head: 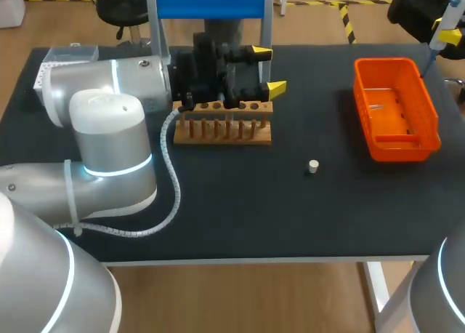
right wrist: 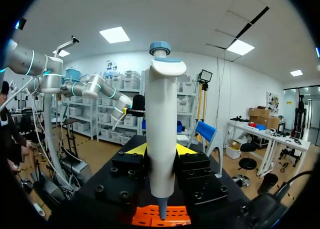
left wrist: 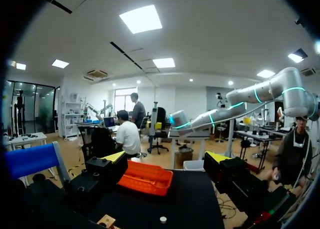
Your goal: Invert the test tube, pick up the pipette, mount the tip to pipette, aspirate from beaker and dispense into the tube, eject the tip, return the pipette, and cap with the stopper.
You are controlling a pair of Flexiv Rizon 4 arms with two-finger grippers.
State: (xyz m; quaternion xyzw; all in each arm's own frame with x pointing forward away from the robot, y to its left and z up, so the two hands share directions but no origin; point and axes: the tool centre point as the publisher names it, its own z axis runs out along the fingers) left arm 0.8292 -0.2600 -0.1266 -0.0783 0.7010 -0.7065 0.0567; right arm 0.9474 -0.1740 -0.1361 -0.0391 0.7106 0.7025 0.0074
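Observation:
My right gripper (head: 445,33) hangs at the table's far right corner, shut on a white pipette (right wrist: 161,124) with a blue cap. The pipette stands upright between the yellow fingertips (right wrist: 136,149), and its narrow nose points down at the orange bin (right wrist: 162,216). In the head view the pipette (head: 438,35) is above the bin's far right corner (head: 429,64). My left gripper (head: 269,71) stands open high above the wooden tube rack (head: 224,129), with nothing between its fingers (left wrist: 115,156). A small white stopper (head: 313,166) lies on the black table, right of the rack.
A stand with a blue top bar (head: 211,2) rises behind the rack. The orange bin (left wrist: 145,178) lies ahead of the left gripper, and the stopper (left wrist: 163,219) lies nearer. A white cable (head: 171,180) loops over the table beside my left arm.

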